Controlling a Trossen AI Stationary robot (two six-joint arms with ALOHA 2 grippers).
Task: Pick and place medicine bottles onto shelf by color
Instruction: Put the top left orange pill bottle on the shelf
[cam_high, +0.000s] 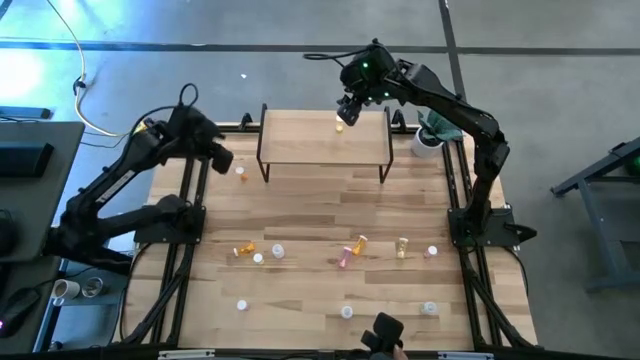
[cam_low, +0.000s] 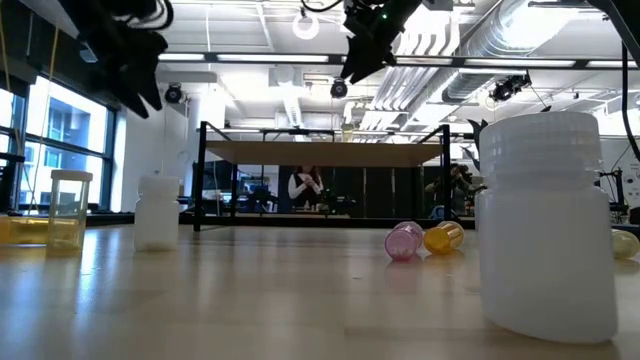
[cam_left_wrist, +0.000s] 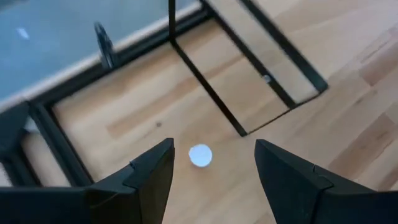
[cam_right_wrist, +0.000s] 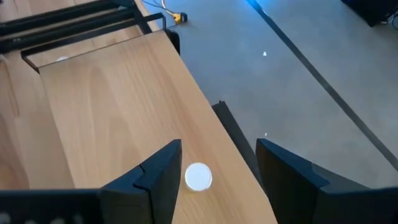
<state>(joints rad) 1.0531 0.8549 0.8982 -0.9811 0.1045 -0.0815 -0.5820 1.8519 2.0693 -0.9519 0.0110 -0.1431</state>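
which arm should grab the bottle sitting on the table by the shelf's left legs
Left. The left hand hangs open right over that white-capped bottle, while the right hand is over the shelf above another bottle.

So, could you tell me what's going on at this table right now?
Two robot arms are sorting small medicine bottles onto the shelf. The right pincer hangs open above one white-capped bottle standing near the shelf's edge. The left pincer, also open, hovers over another bottle on the tabletop beside the shelf's leg. Most bottles are scattered across the table's near half.
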